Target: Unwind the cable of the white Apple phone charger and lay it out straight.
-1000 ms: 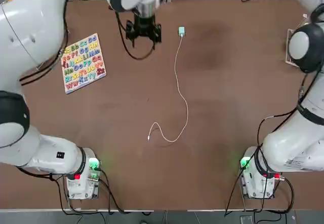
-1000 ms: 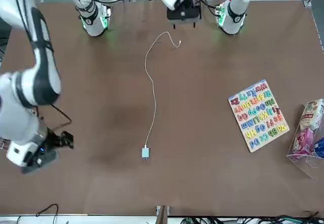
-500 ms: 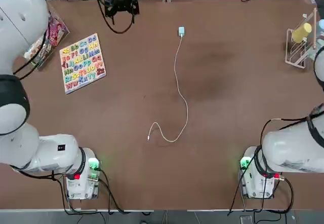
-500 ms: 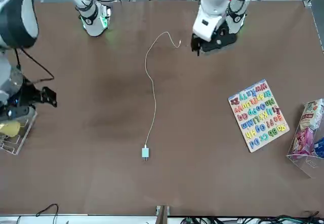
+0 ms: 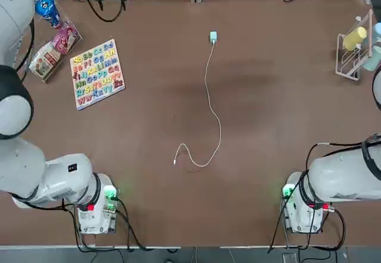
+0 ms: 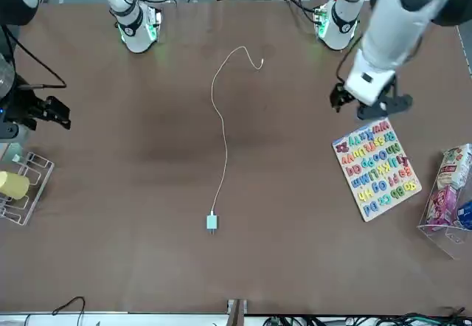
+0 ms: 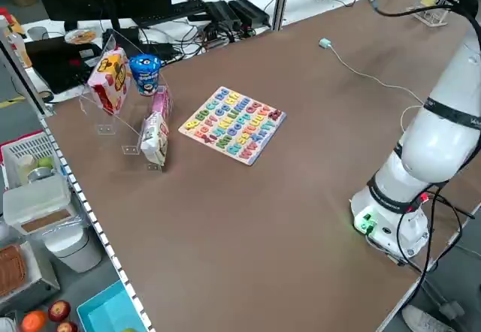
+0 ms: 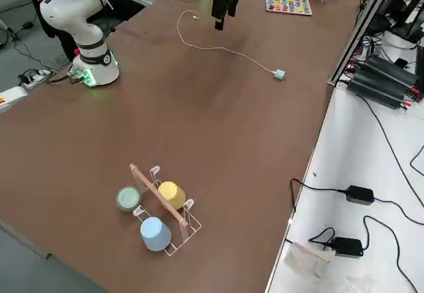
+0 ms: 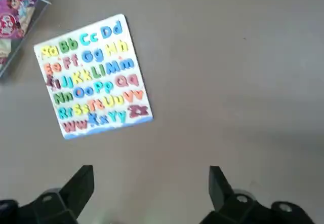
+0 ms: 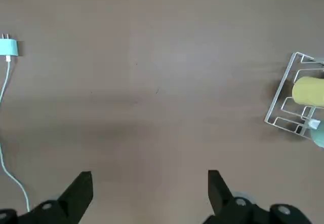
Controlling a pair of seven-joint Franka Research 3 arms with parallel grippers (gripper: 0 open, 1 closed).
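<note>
One charger and one cable lie well apart from both pairs of spread fingers, left and right, one letter board being nearer the left pair.

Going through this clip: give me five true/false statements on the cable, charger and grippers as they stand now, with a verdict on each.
1. The cable is attached to the charger. True.
2. The cable is wound in a tight coil. False: it is unwound, with a long bend and a hook near its free end.
3. The left gripper is closed on the cable. False: it is open and holds nothing, above the table on the letter board's side.
4. The right gripper is open and holds nothing, above the table on the cup rack's side. True.
5. The charger lies on the letter board. False: it lies on the table.
</note>
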